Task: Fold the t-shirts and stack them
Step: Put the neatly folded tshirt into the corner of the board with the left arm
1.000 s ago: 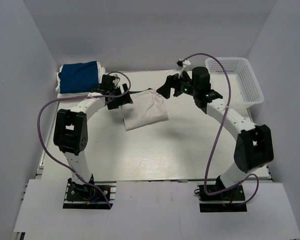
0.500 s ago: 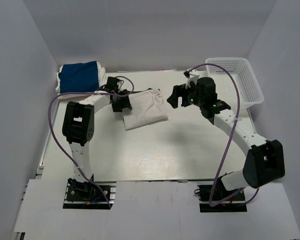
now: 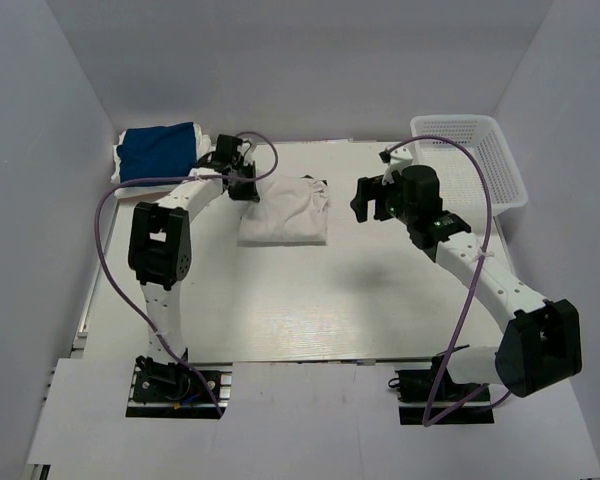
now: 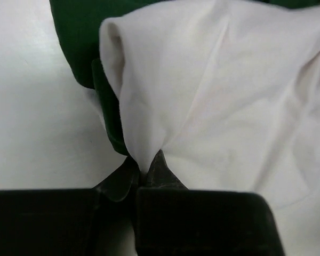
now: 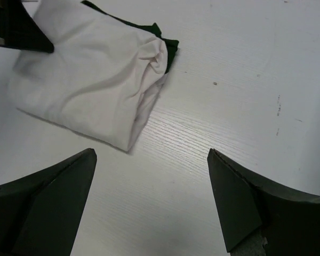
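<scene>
A folded white t-shirt (image 3: 285,212) lies on the table toward the back, with a dark green t-shirt (image 3: 321,184) peeking out from under its far edge. My left gripper (image 3: 247,189) is shut on the white shirt's left corner. In the left wrist view the white cloth (image 4: 229,106) is pinched into a point at the left gripper (image 4: 145,169), with green cloth (image 4: 80,37) under it. My right gripper (image 3: 365,200) hangs open to the right of the shirts, apart from them. A folded royal blue t-shirt (image 3: 158,152) lies at the back left corner.
A white mesh basket (image 3: 455,122) stands at the back right. White walls close in the table on three sides. In the right wrist view the white shirt (image 5: 90,80) lies ahead and to the left of the right gripper (image 5: 152,200), over bare table.
My left gripper has shut on the white shirt's left corner, and the shirt has turned and shifted a little leftward. My right arm has drawn back to the right, away from the shirt.
</scene>
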Robot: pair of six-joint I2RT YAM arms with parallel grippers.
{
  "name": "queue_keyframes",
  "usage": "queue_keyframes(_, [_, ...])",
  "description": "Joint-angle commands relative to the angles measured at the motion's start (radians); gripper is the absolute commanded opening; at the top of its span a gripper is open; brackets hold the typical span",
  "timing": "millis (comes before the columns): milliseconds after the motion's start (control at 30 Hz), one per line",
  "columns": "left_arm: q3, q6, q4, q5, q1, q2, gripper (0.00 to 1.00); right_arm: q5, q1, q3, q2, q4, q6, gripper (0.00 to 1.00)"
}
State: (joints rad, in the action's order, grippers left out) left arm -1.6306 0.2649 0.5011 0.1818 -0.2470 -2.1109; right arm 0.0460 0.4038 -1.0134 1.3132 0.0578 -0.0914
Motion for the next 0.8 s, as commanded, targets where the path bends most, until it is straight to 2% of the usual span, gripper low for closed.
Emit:
queue_keyframes(0, [-0.132, -0.159, 0.026, -0.083, 0.014, 0.143, 0.00, -0.084, -0.003, 0.018, -0.035, -0.013, 0.032, 0.90])
queue_keyframes(100, [-0.163, -0.254, 0.039, -0.180, 0.014, 0.192, 0.00, -0.106, -0.005, 0.018, -0.029, -0.015, 0.044, 0.90])
queue_keyframes(267, [-0.238, -0.398, 0.028, -0.234, 0.047, 0.224, 0.00, -0.112, -0.005, 0.003, -0.002, -0.009, 0.045, 0.90])
queue_keyframes(433, [-0.477, -0.492, 0.105, -0.314, 0.095, 0.132, 0.00, -0.106, -0.006, -0.045, 0.044, 0.022, 0.044, 0.90])
queue_keyframes(533, [-0.580, -0.561, 0.119, -0.314, 0.136, 0.094, 0.00, -0.110, -0.003, -0.069, 0.060, 0.051, 0.048, 0.90])
queue_keyframes(767, [-0.618, -0.584, 0.016, -0.211, 0.251, 0.060, 0.00, -0.129, -0.003, -0.126, 0.086, 0.091, 0.073, 0.90])
